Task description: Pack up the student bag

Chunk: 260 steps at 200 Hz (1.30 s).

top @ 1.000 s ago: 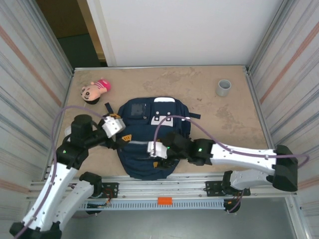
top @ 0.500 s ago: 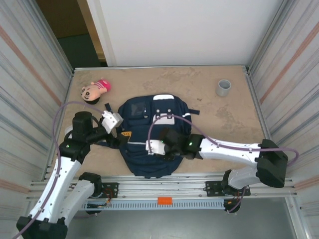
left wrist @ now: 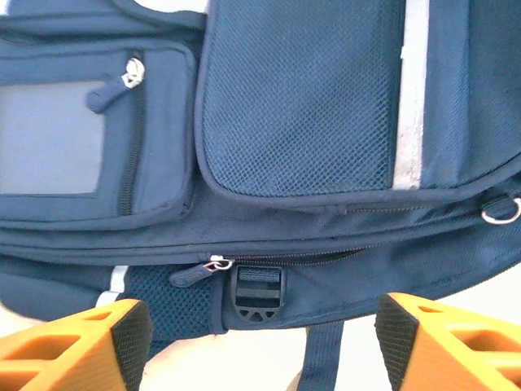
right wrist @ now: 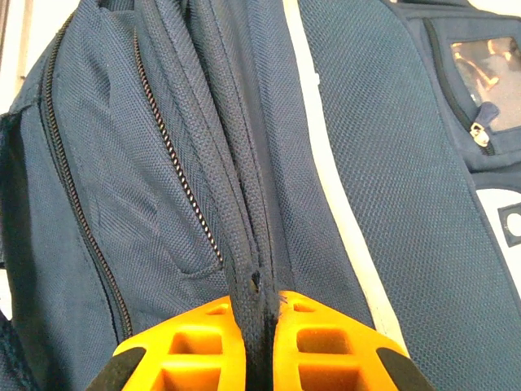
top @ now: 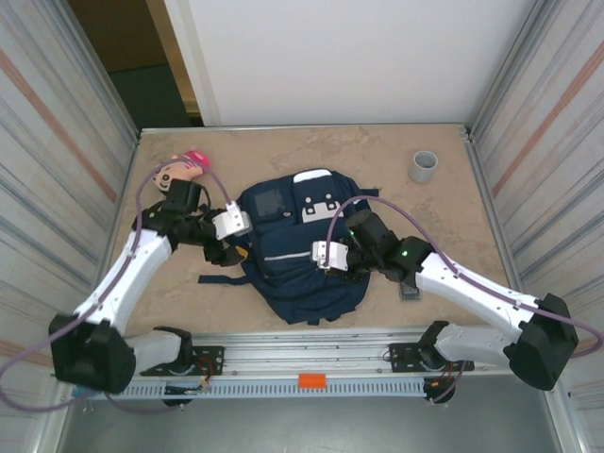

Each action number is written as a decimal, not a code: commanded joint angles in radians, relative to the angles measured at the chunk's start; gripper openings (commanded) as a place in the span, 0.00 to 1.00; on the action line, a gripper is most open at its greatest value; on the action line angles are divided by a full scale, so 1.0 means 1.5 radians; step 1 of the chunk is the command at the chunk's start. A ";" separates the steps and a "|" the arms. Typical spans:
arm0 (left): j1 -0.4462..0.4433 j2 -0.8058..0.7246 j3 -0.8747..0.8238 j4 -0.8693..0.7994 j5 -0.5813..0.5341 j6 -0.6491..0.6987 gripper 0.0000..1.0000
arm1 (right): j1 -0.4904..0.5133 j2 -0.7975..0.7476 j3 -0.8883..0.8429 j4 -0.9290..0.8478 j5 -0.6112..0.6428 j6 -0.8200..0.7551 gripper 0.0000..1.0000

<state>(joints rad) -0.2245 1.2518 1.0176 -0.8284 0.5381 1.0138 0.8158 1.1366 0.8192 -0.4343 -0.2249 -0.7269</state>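
There was one large navy blue fabric backpack (top: 293, 283) and one sandy-brown tabletop (top: 453, 208). Also counted were one small doll with a pink cap (top: 179, 170), one short grey cylindrical cup (top: 424, 166) and one small dark flat object (top: 409, 289). There were two grippers with orange fingers: the left gripper (left wrist: 260, 326) and the right gripper (right wrist: 259, 314). The backpack bore one black plastic buckle (left wrist: 257, 292) and one metal ring (left wrist: 501, 210).

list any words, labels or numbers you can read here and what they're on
No text can be read.
The large navy blue fabric backpack has white patches with dark marks: too small to read from above, and cut off by the frame edge in the right wrist view.
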 commanded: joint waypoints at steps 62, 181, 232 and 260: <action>0.029 0.244 0.125 -0.128 0.002 0.172 0.75 | -0.004 -0.023 -0.021 0.085 -0.031 0.009 0.00; 0.033 0.315 0.126 -0.029 0.051 0.148 0.75 | -0.072 -0.111 -0.033 0.164 -0.141 0.075 0.00; 0.035 0.318 0.139 -0.056 0.148 0.144 0.65 | -0.073 -0.104 -0.031 0.179 -0.128 0.086 0.00; 0.040 0.285 0.112 -0.065 0.177 0.156 0.50 | -0.074 -0.101 -0.036 0.195 -0.110 0.102 0.00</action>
<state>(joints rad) -0.1635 1.7229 1.2072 -0.8787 0.6857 1.2137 0.7116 0.9947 0.7479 -0.2943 -0.3641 -0.6334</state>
